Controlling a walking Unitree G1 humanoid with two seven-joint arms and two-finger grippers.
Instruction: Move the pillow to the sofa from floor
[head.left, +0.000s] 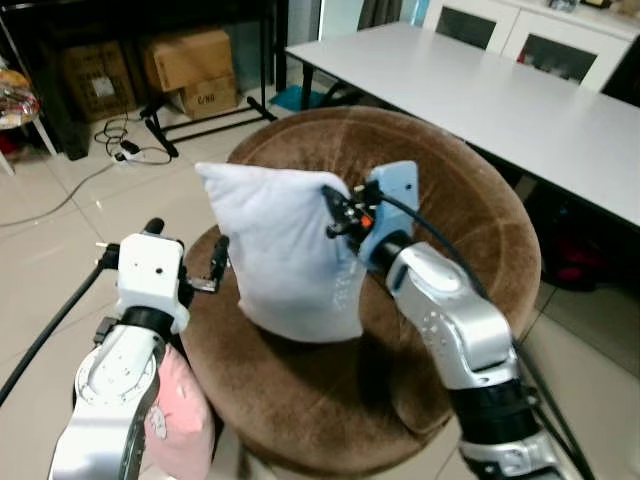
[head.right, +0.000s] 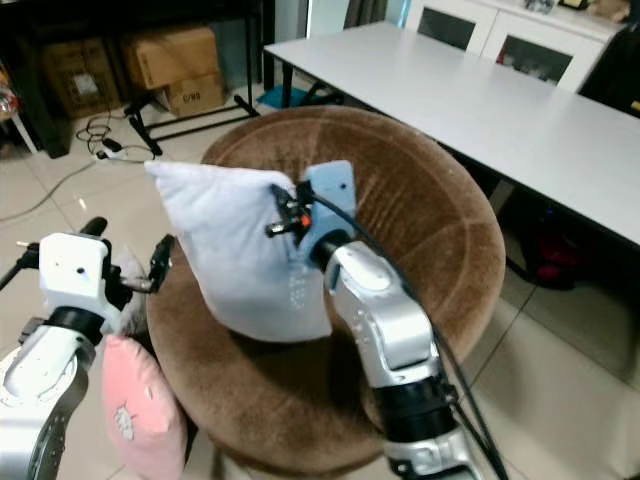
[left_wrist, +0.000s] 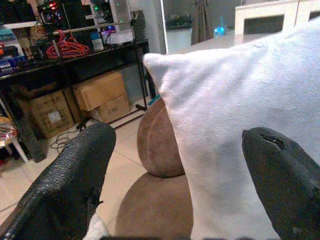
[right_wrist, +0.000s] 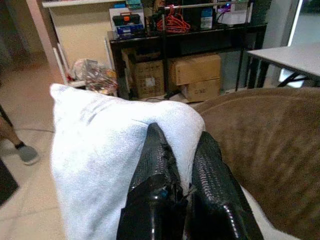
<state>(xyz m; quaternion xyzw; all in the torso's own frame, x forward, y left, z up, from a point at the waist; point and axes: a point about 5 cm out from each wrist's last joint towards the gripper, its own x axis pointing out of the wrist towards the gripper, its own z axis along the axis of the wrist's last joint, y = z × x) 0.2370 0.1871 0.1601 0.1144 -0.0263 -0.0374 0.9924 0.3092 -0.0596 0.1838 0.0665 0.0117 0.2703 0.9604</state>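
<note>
Pillow (head.left: 285, 250), white, soft and rectangular, was held upright on the seat of the round brown plush sofa chair (head.left: 470, 230), its lower edge resting on the cushion. The right gripper (right_wrist: 182, 182) was clamped on the pillow's upper right corner, fabric pinched between the black fingers (right_wrist: 150, 175). The left gripper (head.left: 208, 268) was held spread just beside the pillow's left side, not touching it. A pink pillow (head.right: 140, 410) was seen on the tiled floor (head.left: 40, 270) beside the chair.
</note>
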